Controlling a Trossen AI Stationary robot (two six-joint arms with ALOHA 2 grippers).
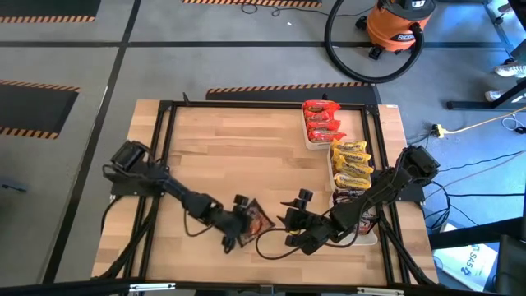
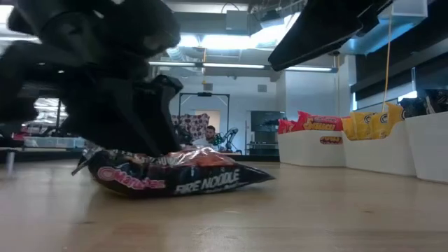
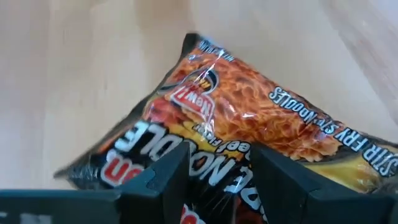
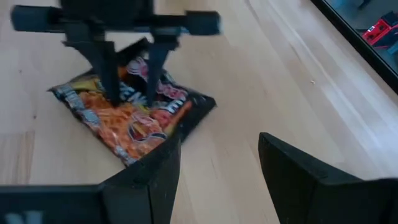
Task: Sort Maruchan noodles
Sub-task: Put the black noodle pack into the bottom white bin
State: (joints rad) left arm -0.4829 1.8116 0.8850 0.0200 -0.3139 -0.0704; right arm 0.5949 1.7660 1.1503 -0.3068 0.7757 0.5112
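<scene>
Counter (image 1: 238,140): pale wooden top inside a black frame, carrying everything below.
Trays (image 1: 334,168): white bins in a row along the right edge; red packets (image 1: 322,122) at the far end, yellow packets (image 1: 352,165) next, a dark packet under the right arm.
Left hand (image 1: 244,224): down on the dark packet (image 1: 258,219) near the counter's front middle, fingers (image 4: 112,68) narrow, one on either side of a fold of the wrapper.
Right hand (image 1: 289,229): raised well above the counter, to the right of that packet, fingers apart, holding nothing.
Dark packet: lying flat on the wood, well apart from the trays.
</scene>
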